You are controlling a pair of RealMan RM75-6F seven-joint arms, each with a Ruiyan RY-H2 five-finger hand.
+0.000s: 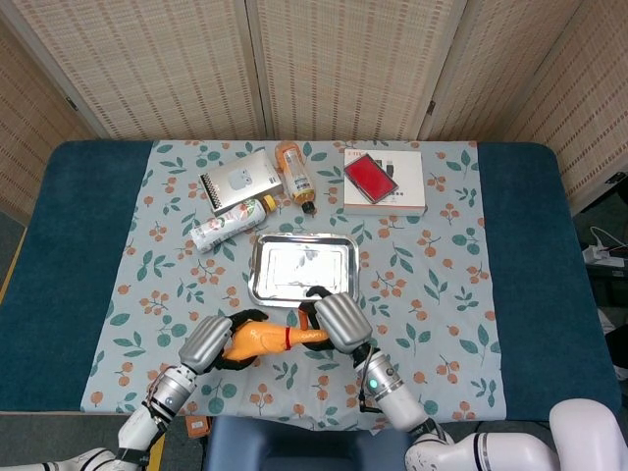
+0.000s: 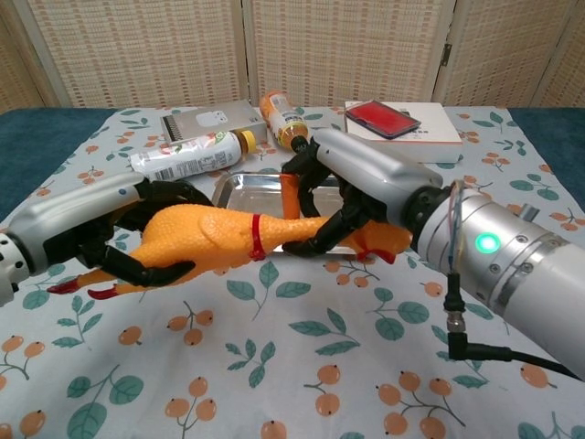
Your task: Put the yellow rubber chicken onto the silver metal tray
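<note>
The silver metal tray (image 1: pixel 301 268) lay on the floral cloth (image 1: pixel 442 294), and at its 6 o'clock the yellow rubber chicken (image 2: pixel 215 240) hung just short of the rim. The left hand (image 2: pixel 110 233) grasped its body, the right hand (image 2: pixel 352 192) its neck.

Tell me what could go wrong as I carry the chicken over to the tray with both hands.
The rubber chicken is gripped at two ends, by the left hand at its body and the right hand at its neck; uneven arm motion might stretch or twist it loose. The right hand already sits at the near rim of the silver tray, so its fingers could clip or shove the tray. Pushed back, the tray might hit the white bottle.
</note>
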